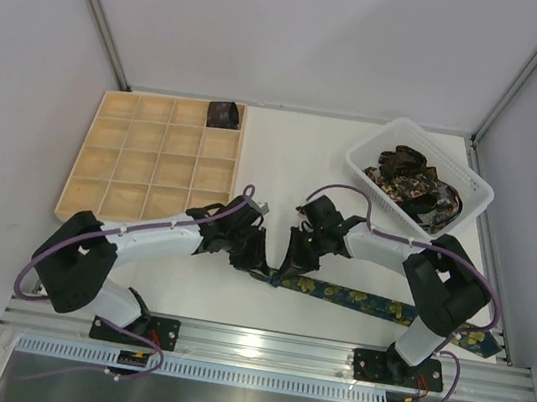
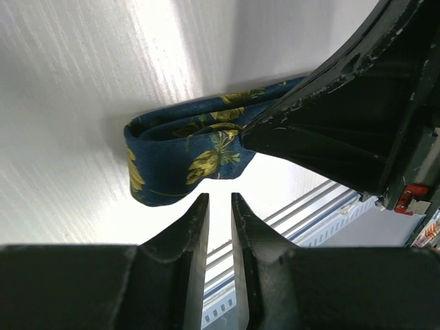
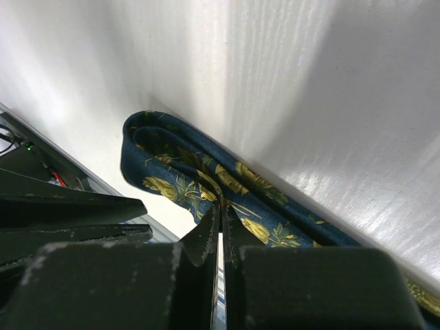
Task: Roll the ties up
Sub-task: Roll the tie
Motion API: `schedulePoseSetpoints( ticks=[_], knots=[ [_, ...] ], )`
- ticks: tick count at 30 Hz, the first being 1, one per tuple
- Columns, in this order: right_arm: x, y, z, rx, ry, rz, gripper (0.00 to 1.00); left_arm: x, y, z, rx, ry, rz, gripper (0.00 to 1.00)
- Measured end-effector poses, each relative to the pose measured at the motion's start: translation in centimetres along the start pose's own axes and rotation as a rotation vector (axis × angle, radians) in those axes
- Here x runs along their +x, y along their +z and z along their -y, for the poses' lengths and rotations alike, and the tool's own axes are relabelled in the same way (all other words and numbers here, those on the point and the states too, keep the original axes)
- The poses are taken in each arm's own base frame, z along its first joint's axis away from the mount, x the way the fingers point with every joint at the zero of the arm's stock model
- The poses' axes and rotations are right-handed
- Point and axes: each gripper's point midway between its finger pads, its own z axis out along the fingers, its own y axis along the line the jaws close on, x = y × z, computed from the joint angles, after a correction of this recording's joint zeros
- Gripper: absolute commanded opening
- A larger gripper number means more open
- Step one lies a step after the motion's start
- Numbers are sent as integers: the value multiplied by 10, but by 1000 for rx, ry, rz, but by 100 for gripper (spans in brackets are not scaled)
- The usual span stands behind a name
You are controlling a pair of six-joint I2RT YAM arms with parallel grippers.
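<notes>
A navy tie (image 1: pixel 355 297) with yellow-green flowers lies flat along the near part of the table, and its left end is folded back on itself (image 3: pixel 172 168). My right gripper (image 3: pixel 221 206) is shut on the edge of that folded end. My left gripper (image 2: pixel 218 196) hovers just short of the same fold (image 2: pixel 185 148); a narrow gap shows between its fingers and nothing is in it. In the top view the two grippers meet tip to tip over the tie's left end, the left one (image 1: pixel 252 257) beside the right one (image 1: pixel 290 262).
A pale wooden grid tray (image 1: pixel 237 156) stands at the back left with one rolled dark tie (image 1: pixel 224 114) in its far right cell. A white slotted basket (image 1: pixel 473 186) at the back right holds several dark ties (image 1: pixel 413 182). A metal rail (image 1: pixel 268 342) runs along the near edge.
</notes>
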Motion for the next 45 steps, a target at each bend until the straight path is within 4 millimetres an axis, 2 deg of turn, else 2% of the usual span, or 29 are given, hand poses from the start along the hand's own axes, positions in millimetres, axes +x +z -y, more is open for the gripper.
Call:
schedulePoseSetpoints(
  ticks=[8, 18, 25, 31, 40, 45],
  knots=[
    [-5, 3, 7, 11, 1, -6, 0, -2, 9, -11, -32, -12, -22, 23],
    [-15, 2, 6, 2, -23, -13, 0, -15, 10, -9, -23, -13, -3, 20],
    [-23, -6, -3, 4, -65, -18, 0, -15, 8, -7, -9, -18, -11, 20],
    [-30, -12, -10, -6, -92, -10, 0, -29, 4, -4, 0, -34, 16, 19],
    [-26, -3, 6, 26, -99, -53, 0, -42, 2, 1, 15, -41, 41, 20],
    [-25, 1, 13, 38, -106, -69, 0, -47, 6, -4, 4, -57, 36, 19]
  ],
)
